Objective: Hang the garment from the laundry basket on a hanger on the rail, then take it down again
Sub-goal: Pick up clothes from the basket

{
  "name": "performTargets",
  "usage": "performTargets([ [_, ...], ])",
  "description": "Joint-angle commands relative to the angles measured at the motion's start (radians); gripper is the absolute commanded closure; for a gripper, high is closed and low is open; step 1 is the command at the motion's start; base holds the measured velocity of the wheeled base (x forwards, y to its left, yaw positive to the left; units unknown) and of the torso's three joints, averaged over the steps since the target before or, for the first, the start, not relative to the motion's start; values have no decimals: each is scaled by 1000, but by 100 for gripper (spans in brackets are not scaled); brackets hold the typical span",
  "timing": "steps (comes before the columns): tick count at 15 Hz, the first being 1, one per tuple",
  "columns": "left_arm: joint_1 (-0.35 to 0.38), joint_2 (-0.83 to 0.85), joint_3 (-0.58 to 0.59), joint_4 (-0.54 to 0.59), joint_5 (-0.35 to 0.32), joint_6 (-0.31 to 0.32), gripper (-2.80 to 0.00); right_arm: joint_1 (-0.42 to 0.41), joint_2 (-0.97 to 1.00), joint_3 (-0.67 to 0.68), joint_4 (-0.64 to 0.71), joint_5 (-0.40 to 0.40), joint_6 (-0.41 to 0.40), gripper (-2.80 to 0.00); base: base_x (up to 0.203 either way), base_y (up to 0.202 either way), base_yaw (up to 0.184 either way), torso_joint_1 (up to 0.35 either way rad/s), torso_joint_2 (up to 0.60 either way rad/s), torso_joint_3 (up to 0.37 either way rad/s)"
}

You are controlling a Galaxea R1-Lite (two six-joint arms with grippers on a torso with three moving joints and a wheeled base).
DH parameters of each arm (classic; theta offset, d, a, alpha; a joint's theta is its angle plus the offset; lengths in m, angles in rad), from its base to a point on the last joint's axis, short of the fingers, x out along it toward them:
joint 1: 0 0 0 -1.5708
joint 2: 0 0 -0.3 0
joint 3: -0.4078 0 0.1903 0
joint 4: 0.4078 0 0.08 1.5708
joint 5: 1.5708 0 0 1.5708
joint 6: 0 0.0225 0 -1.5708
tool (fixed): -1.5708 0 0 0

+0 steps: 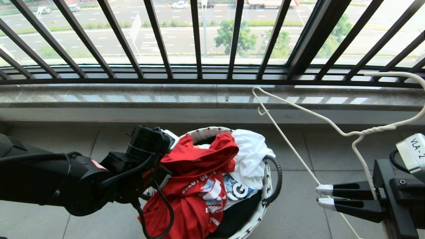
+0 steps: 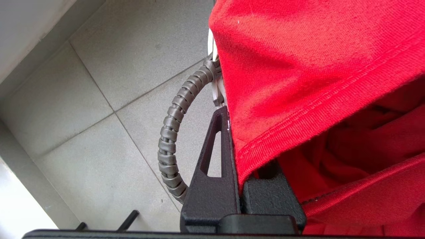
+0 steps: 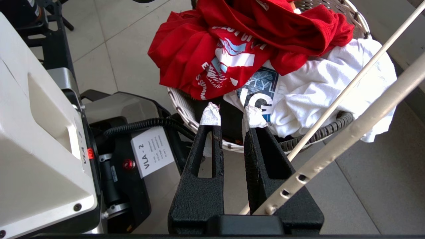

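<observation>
- Head view: left gripper at laundry basket rim, fingers buried in red garment.
- Left wrist view: jaws clamped on garment hem.
- Right gripper, nearly closed, pinches hanger wire beside basket.

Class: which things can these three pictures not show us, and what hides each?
- Left gripper: its second finger, left wrist view, under the red T-shirt.
- Hanger: lower part, head view, cut by the edge.
- Laundry basket: contents beneath, head view, covered by clothes.
</observation>
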Motion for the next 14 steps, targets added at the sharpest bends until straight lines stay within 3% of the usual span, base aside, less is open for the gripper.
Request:
performTargets([
  [1,-3,-30,-2,-2,1,1,0,2,-9,0,4,10,-2,0,0,0,0,0,0,0],
  [4,-28,-91,-13,-1,0,-10,0,51,-26,-3,47,12,3,0,0,0,0,0,0,0],
  [7,-34,-88,-51,4,4,-63,0,127,-27,-5,94,14,8,0,0,0,0,0,0,0],
  [14,-34,-61,-103,1,7,-139,0,355,-29,1,118,15,118,0,0,0,0,0,0,0],
])
